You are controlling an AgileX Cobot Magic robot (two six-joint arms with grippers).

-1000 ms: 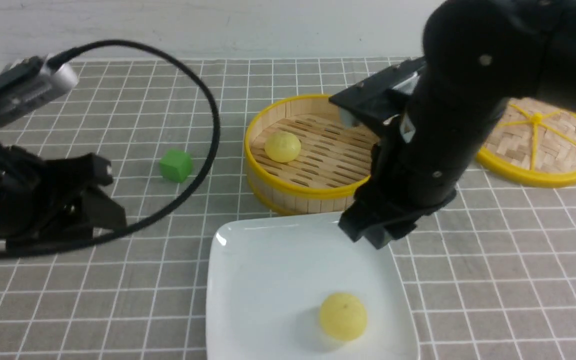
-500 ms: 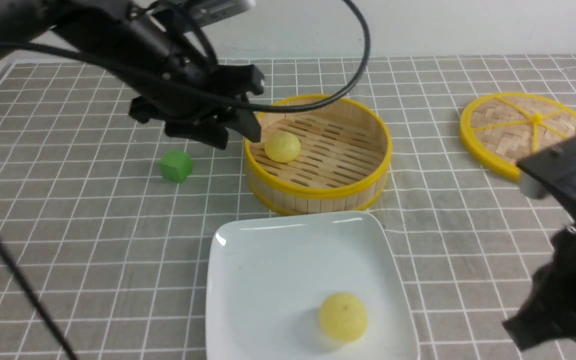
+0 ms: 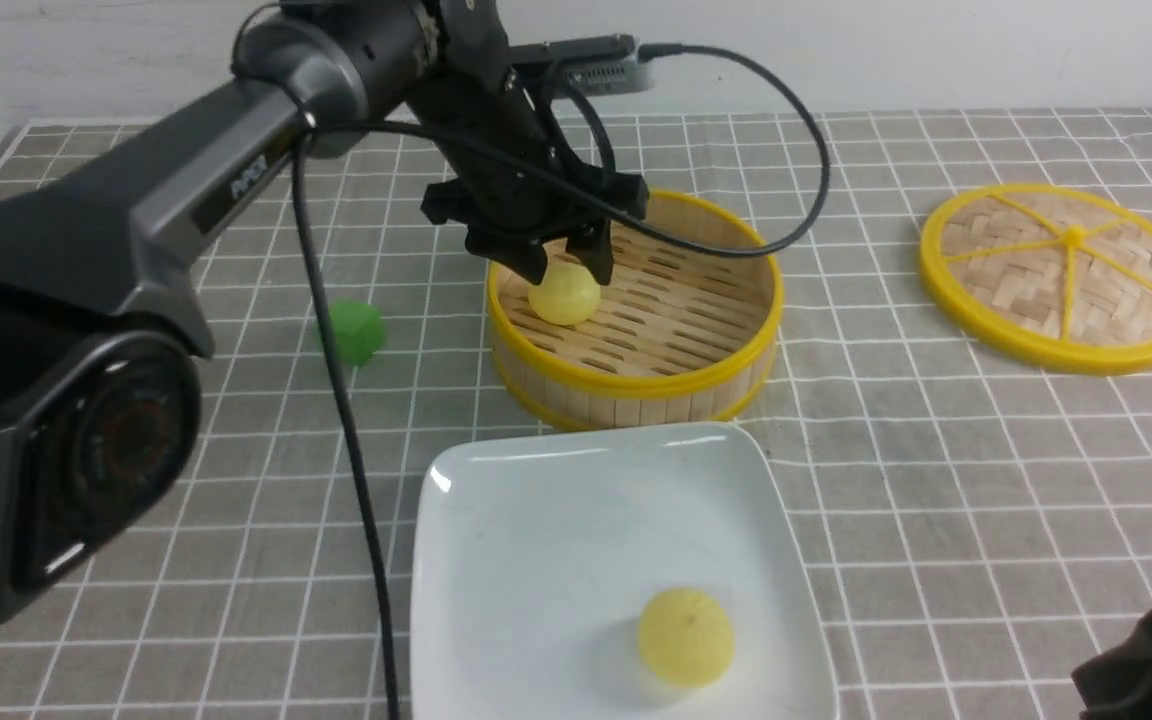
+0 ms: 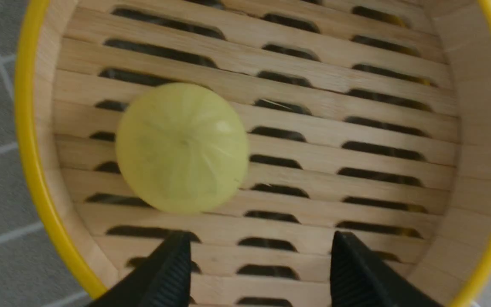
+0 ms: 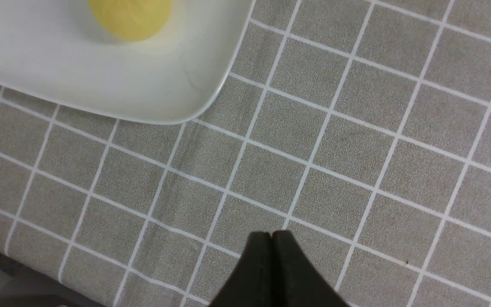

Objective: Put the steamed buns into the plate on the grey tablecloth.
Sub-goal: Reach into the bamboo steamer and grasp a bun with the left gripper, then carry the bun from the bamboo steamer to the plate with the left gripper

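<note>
Behind the tabletop runs a pale wall, and the grey tablecloth (image 3: 936, 500) with its thin white grid lines covers the whole surface. Near the front edge lies the white square plate (image 3: 496, 520). One steamed bun (image 3: 686, 637) rests inside it, toward the near right corner. Just behind the plate's far rim stands the bamboo steamer basket (image 3: 636, 385) with its yellow rim. The second steamed bun (image 3: 564, 295) sits on the slatted floor in the basket's left part, close to the wall.

The left gripper (image 3: 568, 270) hangs over the basket, pointing down at that bun. Its fingers (image 4: 168, 273) are spread wide with nothing between them. In the front view the tips sit at either side of the bun's top, though I cannot tell whether they touch it. In the left wrist view the bun lies off toward one finger rather than centred in the gap.

The right gripper (image 5: 272, 234) has its fingers pressed together on nothing, above bare cloth just beside a corner of the plate. Only a dark part of the right arm (image 3: 1151, 660) shows at the front view's lower right edge.

A green cube (image 3: 356, 332) sits left of the basket, partly behind a black cable (image 3: 346, 450). The woven lid (image 3: 1064, 275) lies flat at the far right, well apart from the basket.
</note>
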